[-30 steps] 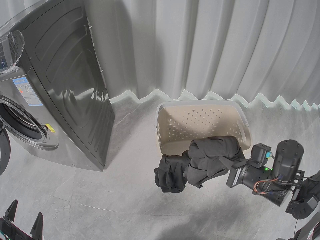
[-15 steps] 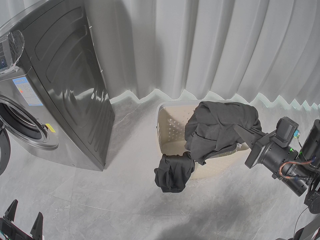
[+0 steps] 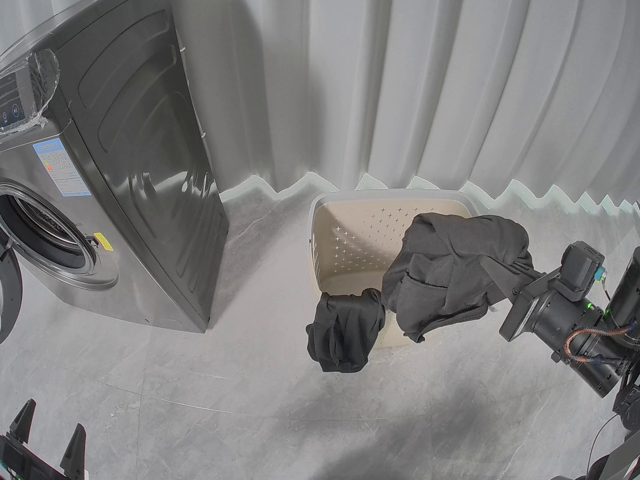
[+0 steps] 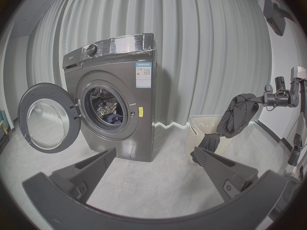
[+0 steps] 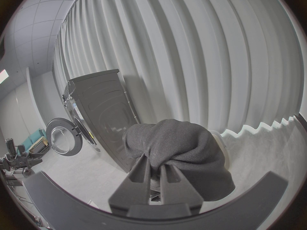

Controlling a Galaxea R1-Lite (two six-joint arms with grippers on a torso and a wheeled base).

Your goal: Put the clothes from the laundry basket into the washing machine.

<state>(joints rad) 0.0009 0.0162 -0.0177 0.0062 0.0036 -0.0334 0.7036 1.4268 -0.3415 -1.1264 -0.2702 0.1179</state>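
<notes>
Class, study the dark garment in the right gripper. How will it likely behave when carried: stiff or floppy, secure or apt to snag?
Probably floppy: the dark garment droops in folds below the right gripper. Likely secure, since the jaws pinch a bunched fold. It might snag: its lower edge hangs over the laundry basket.

Your right arm (image 3: 577, 325) is extended forward, wrist about level — the right gripper (image 3: 495, 269) has its fingers pinched together on a dark garment (image 3: 453, 268). Your left gripper (image 3: 50, 428) sits low at your left, fingers spread wide apart.
</notes>
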